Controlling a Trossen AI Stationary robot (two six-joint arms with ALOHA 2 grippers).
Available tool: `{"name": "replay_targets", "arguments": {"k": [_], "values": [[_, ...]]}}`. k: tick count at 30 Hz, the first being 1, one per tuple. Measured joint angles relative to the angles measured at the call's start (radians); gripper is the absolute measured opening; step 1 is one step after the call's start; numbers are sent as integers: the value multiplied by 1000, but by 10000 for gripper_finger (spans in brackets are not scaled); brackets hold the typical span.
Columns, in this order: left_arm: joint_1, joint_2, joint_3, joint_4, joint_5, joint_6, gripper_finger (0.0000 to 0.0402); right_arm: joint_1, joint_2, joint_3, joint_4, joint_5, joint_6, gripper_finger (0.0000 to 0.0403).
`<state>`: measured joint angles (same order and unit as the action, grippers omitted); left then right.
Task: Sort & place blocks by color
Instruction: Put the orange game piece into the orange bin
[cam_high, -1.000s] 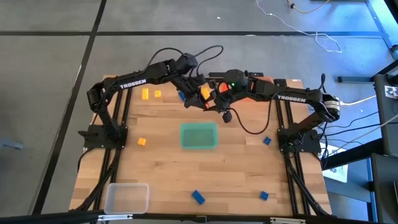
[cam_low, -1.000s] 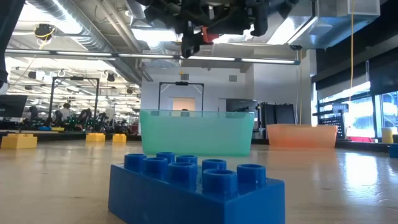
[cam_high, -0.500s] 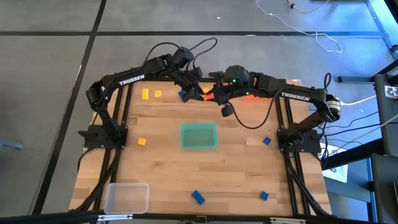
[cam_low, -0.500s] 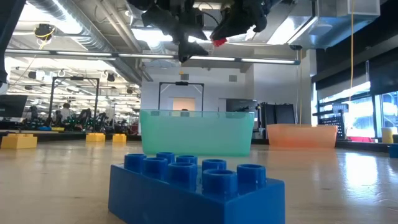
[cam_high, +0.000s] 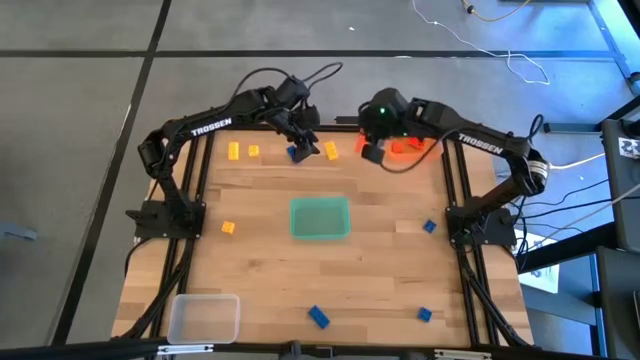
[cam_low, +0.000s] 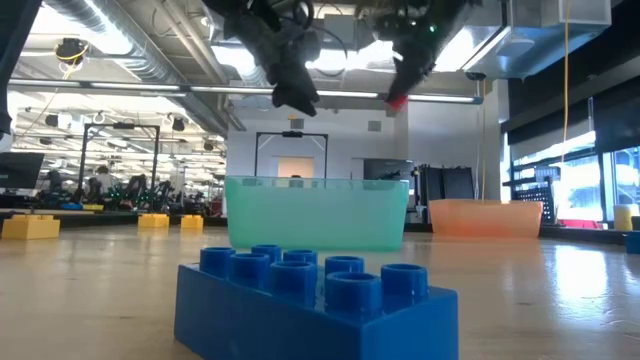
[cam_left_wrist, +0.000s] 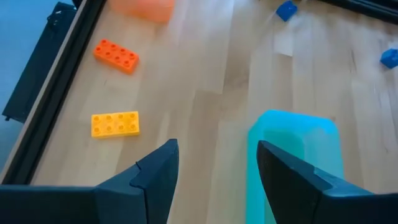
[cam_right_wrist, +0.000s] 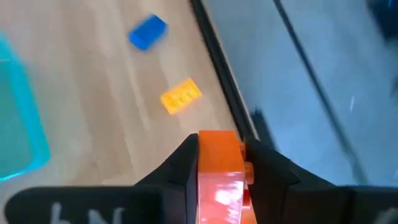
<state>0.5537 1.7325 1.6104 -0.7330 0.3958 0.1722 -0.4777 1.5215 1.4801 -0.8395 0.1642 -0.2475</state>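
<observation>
Right gripper is clamped on an orange-red block; only the block's top edge and one glossy face show between my fingers, the rest is hidden by them. From overhead, my right gripper sits at the far edge of the table, just left of the orange tray, whose outline my arm largely covers. The low view shows the block as a small red tip under the gripper, high above the green tray.

Left gripper hangs with fingers apart, holding nothing, at the far edge beside a blue block. Below it lie an orange block and a yellow block, slightly apart on the wood.
</observation>
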Motion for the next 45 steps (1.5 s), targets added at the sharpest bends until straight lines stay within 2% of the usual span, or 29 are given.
{"name": "replay_targets", "arguments": {"k": [5,11,14,19,23,28,45], "values": [[-30,-6,-1,-2,-34,22,206,-140,1,-58,-76,-1,224,100],[-75,-34,-1,-17,-108,23,206,-304,13,-173,-67,1,377,100],[-93,-57,0,-26,-143,14,206,-369,25,-246,-51,-1,401,101],[-125,-83,-1,-26,-228,-7,206,-437,44,-364,87,-57,404,102],[-135,-100,0,-28,-260,-13,206,-468,51,-436,177,-85,425,102],[-138,-110,0,-27,-264,-33,206,-487,66,-469,190,-87,412,105],[-138,-111,0,-72,-284,-40,206,-489,68,-488,225,-79,460,114]]}}
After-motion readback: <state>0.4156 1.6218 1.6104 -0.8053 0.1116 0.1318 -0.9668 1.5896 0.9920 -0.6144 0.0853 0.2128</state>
